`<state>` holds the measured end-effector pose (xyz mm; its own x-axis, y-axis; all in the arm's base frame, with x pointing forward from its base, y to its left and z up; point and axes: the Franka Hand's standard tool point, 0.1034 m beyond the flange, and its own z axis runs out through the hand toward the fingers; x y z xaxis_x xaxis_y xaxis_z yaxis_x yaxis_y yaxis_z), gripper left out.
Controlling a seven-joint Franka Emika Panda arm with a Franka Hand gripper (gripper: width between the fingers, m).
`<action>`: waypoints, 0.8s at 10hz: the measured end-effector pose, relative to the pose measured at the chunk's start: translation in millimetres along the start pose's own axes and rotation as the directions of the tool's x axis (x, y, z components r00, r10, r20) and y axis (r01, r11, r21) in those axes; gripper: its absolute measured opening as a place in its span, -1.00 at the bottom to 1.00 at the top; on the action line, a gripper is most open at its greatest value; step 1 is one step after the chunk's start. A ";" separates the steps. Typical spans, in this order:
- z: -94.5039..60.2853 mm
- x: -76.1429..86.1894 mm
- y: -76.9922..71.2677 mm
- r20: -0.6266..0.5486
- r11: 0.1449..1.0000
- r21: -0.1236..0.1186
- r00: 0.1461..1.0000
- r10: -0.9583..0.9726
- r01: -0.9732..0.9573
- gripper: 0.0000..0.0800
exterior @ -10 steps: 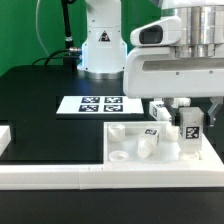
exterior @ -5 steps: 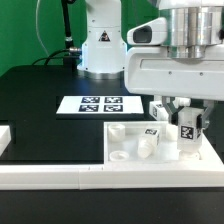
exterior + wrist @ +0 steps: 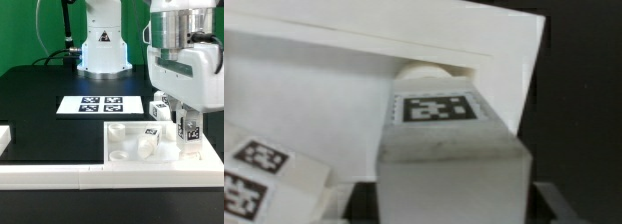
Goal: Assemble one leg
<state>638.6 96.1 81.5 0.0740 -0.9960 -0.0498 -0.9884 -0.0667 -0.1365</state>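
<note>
My gripper (image 3: 188,118) is shut on a white leg (image 3: 189,133) with a black-and-white tag and holds it upright at the exterior view's right. The leg's lower end meets the white square tabletop (image 3: 124,130) near its right edge; I cannot tell whether it sits in a socket. In the wrist view the leg (image 3: 441,140) fills the middle between my dark fingers (image 3: 550,198), its rounded tip (image 3: 425,72) against the tabletop (image 3: 331,70). Another leg (image 3: 150,139) lies on the tabletop and two more lie behind it.
The marker board (image 3: 98,104) lies on the black table behind the tabletop. The robot base (image 3: 101,50) stands at the back. A white rim (image 3: 60,176) runs along the front. One more leg, with two tags, shows beside the held leg in the wrist view.
The gripper's hand has turned about its vertical axis with the leg in it. The leg has stayed at the same spot on the tabletop.
</note>
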 end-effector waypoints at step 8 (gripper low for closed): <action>-2.0 -5.9 -5.1 -0.005 0.769 0.003 0.769 -0.640 0.640 0.62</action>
<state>642.9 102.2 84.4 0.6886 -0.7232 0.0540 -0.7119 -0.6882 -0.1397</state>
